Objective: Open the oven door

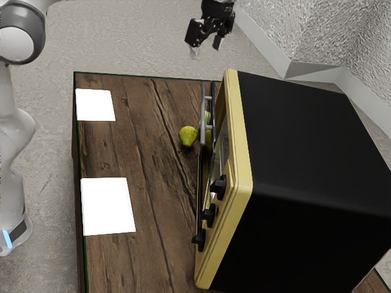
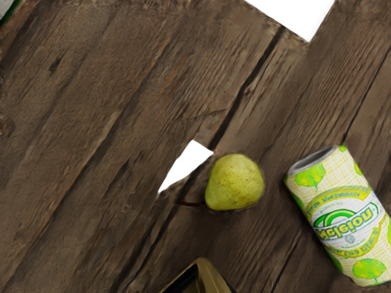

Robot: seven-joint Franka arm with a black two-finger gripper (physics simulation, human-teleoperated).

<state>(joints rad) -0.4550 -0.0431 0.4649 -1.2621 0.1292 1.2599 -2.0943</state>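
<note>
High at the top of the exterior view, my gripper (image 1: 206, 49) hangs with its two fingertips apart and nothing between them. It is beyond the far end of the oven (image 1: 305, 140), a black box with a yellow front frame. The front faces the exterior view's left and carries a grey bar handle (image 1: 203, 115), apart from my fingers. Whether the door is fully closed I cannot tell. A yellowish corner of the oven (image 2: 208, 278) shows at the wrist view's lower edge.
On the wooden table (image 1: 137, 152), a green pear (image 1: 188, 135) lies close to the handle. The wrist view has the pear (image 2: 235, 183) beside a green-and-white can (image 2: 342, 213). Black knobs (image 1: 209, 215) stick out of the oven's front; white patches (image 1: 107, 206) mark the table.
</note>
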